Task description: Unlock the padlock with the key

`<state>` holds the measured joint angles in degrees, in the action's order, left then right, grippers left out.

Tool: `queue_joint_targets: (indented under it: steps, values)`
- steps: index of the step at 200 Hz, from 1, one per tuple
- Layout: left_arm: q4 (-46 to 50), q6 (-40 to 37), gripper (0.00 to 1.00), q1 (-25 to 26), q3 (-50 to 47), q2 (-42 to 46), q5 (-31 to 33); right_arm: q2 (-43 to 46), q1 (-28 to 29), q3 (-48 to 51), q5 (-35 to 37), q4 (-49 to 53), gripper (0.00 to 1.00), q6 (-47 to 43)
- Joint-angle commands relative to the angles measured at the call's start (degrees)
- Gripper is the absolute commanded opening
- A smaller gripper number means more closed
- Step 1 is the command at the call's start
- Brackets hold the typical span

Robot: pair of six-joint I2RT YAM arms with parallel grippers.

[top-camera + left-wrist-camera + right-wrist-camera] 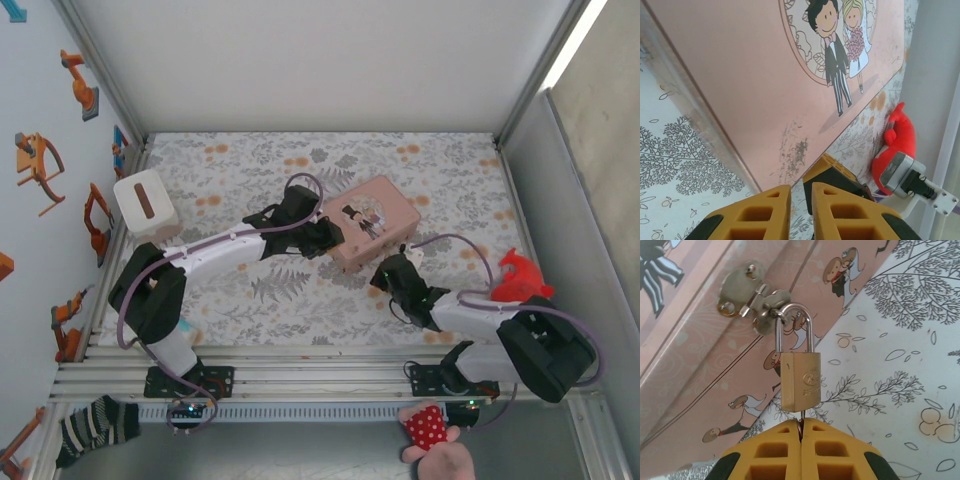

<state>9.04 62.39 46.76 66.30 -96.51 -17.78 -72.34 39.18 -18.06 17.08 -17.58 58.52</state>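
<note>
— Padlock (800, 381): where is it, and is it open yet?
— It is a small brass one, hanging from the metal hasp (752, 295) on the near right side of the pink box (700, 380). The box sits in the middle of the floral tabletop (900, 340). Both legs of the shackle (778, 337) are seated in the body and looped through the hasp, so it reads as locked.
— And the key?
— A thin sliver of the key (801, 420) shows between the padlock's underside and the right hand (801, 437), whose yellow fingers are clamped together on it. It appears to be in the keyhole, but I cannot tell how deep.
— What about the other hand?
— The left hand (801, 200) sits at the box's left side, its fingers slightly apart with nothing between them. It may be steadying the box, but I cannot tell whether it touches it.
— How far along is the job, then?
— By my judgement, the key is in hand, brought to the lock and probably inserted. What is left is the turn and the shackle springing free.
</note>
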Motion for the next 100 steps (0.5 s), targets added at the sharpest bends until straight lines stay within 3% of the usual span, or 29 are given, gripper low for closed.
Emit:
queue_joint_targets:
  steps: [1, 70, 79, 100]
  values:
    - [1.3, -1.3, 0.18, -0.4, -0.8, 1.6, -0.1, -0.4, -2.2, 2.8, 0.1, -3.1, 0.00, 7.7]
    - [1.2, -1.8, 0.18, -1.3, -0.4, 1.4, -0.7, 0.3, -5.1, 3.5, -3.2, -2.6, 0.00, 13.2]
    - [1.3, -1.9, 0.18, -1.4, -0.3, 1.4, -0.7, 0.7, -5.3, 3.2, -3.4, -1.5, 0.11, 12.9]
    - [1.8, -2.2, 0.18, -1.6, -0.1, 1.6, -0.7, 2.9, -5.6, 2.4, -3.4, 1.6, 0.23, 11.7]
